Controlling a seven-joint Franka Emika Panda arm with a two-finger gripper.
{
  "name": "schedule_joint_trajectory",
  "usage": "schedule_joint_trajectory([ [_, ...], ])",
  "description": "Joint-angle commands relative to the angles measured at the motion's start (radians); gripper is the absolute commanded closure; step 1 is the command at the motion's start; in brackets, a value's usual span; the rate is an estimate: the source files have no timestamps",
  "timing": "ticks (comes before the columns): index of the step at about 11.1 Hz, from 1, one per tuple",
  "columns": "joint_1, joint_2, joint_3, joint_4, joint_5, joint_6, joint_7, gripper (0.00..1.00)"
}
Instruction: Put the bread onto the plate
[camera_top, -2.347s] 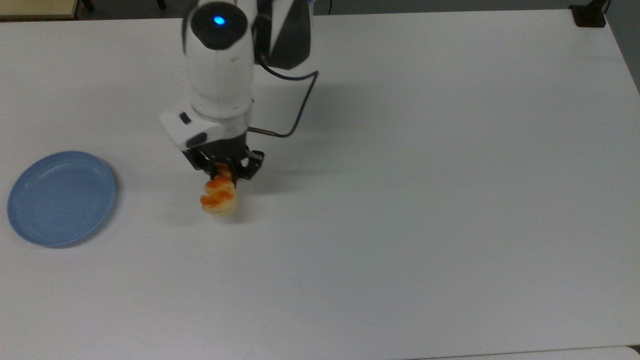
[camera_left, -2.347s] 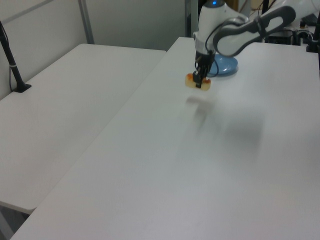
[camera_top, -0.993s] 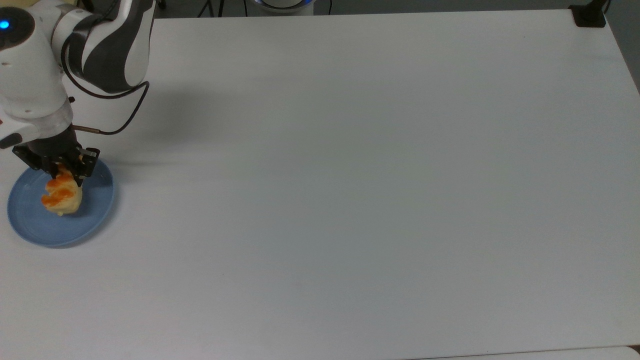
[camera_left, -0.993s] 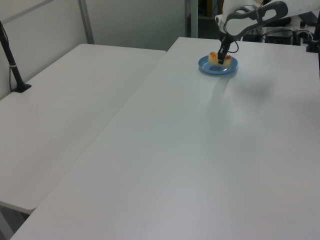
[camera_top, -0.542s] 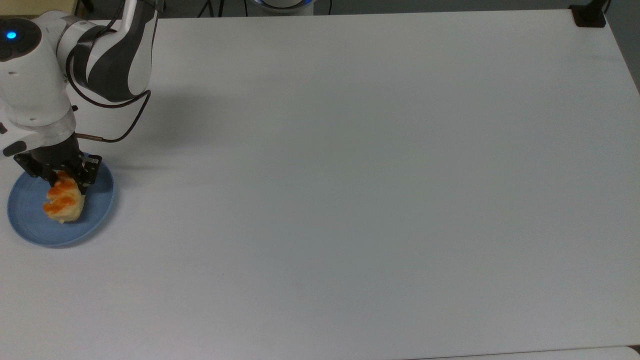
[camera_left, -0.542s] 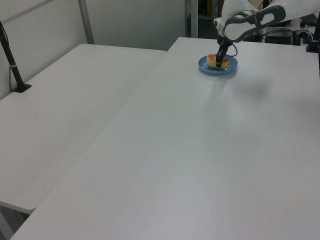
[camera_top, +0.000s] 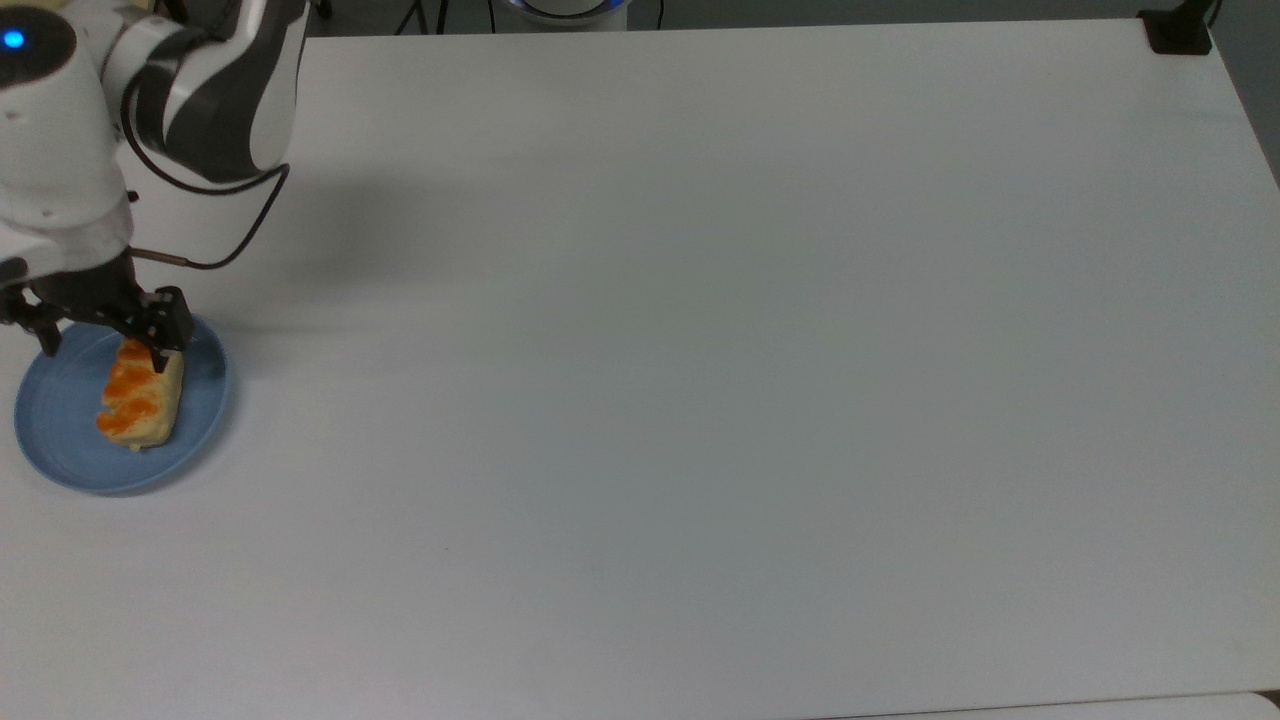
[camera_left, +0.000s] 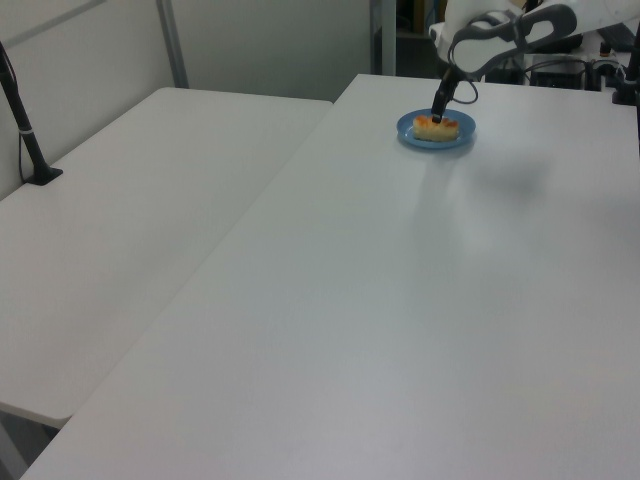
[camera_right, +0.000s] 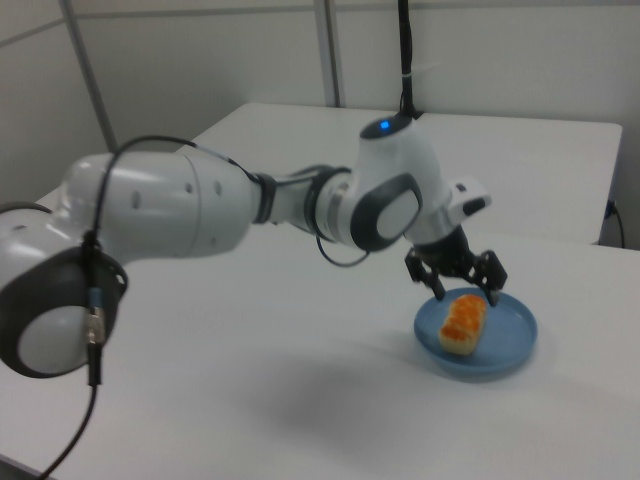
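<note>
Above plate (camera_right: 508, 345), gripper (camera_right: 464, 285) spread, bread (camera_right: 463, 322) flat

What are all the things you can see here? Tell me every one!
bread: one, pale beige with orange-red patches on top, lying flat on the plate
plate: one, light blue, at the top view's left edge of the table
table: one, white, under everything
second table: one, white, beside the first at the left view's left
black post: one, standing on the second table at the left view's left edge
black mount: one, at the table's corner at the top view's upper right
arm: one, white and grey, reaching to the plate
gripper: one, black, fingers open, just above the bread's end
</note>
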Motion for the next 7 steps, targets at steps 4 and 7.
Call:
schedule_joint_trajectory([
  [4, 0.018, -0.436, 0.014, -0.130, 0.240, -0.431, 0.282, 0.00],
  [7, 0.142, -0.585, -0.009, -0.159, 0.245, -0.661, 0.410, 0.00],
])
